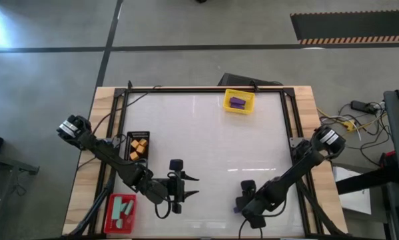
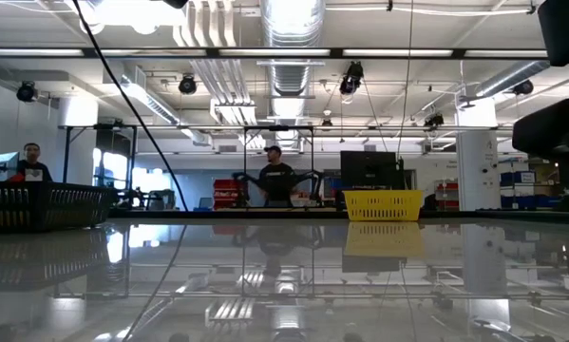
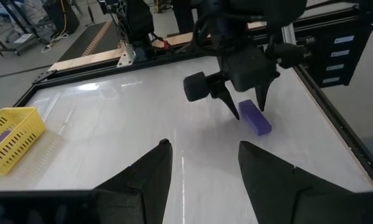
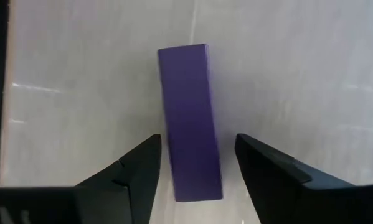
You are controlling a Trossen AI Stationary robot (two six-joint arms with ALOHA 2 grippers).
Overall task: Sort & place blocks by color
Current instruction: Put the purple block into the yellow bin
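Note:
A purple bar point(image 4: 189, 118) lies flat on the white table near its near edge, also seen in the left wrist view point(image 3: 256, 118). My right gripper point(image 4: 197, 146) points down over it, open, with one finger on each side of the bar's end and no touch that I can see. In the high view the right gripper point(image 1: 240, 203) is at the near middle. My left gripper point(image 1: 191, 186) hovers open to its left, pointing at it point(image 3: 203, 149). Other purple pieces point(image 1: 236, 103) lie in the yellow tray.
The yellow tray point(image 1: 228, 107) stands at the far edge. The black tray point(image 1: 138, 136) with orange cubes point(image 1: 139, 148) sits at the left. The red tray point(image 1: 111, 215) with mint-teal bars point(image 1: 124, 209) is at the near left corner. People stand in the room beyond the table.

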